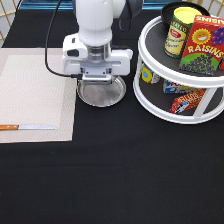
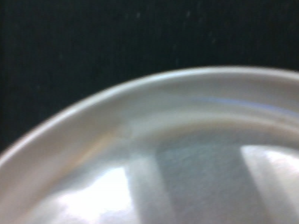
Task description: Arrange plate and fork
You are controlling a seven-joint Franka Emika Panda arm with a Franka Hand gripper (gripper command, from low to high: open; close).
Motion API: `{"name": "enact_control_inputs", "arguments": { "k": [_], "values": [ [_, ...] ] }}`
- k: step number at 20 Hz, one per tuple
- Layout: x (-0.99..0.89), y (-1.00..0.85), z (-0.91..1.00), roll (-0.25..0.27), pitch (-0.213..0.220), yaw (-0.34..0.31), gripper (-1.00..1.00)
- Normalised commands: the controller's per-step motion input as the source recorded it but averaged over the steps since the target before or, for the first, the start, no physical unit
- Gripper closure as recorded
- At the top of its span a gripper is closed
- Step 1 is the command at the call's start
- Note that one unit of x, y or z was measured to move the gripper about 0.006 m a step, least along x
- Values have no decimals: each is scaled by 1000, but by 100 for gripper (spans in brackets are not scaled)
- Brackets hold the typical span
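The round shallow silver metal plate [image 1: 101,93] with a raised rim lies on the black table [image 1: 115,170], just beside the exterior view's right edge of a pale beige woven placemat [image 1: 35,95]. The white robot gripper [image 1: 97,76] hangs right over the plate's far rim, hiding it; whether its jaws are apart or together cannot be told. The wrist view shows only the plate's curved rim [image 2: 123,107] from close by against the dark table.

On the placemat, near its bottom edge, lies a wooden-handled knife with a long flat blade [image 1: 27,127].

At the exterior view's right stands a white two-tier round turntable rack [image 1: 150,97]. Its upper tier holds a yellow-lidded can [image 1: 180,31] and a red raisins box [image 1: 202,45]; its lower tier holds several small colourful packets [image 1: 175,90].
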Motion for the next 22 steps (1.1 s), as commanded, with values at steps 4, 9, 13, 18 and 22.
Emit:
{"name": "enact_control_inputs", "arguments": {
  "k": [4,9,13,18,22],
  "values": [
    [300,-156,-164,111,46,0,-100],
    [408,-263,-25,116,74,1,-100],
    [460,-376,0,118,84,6,-100],
    [421,-537,1,117,86,4,-100],
    [251,-851,6,128,92,17,-100]
  ]
}}
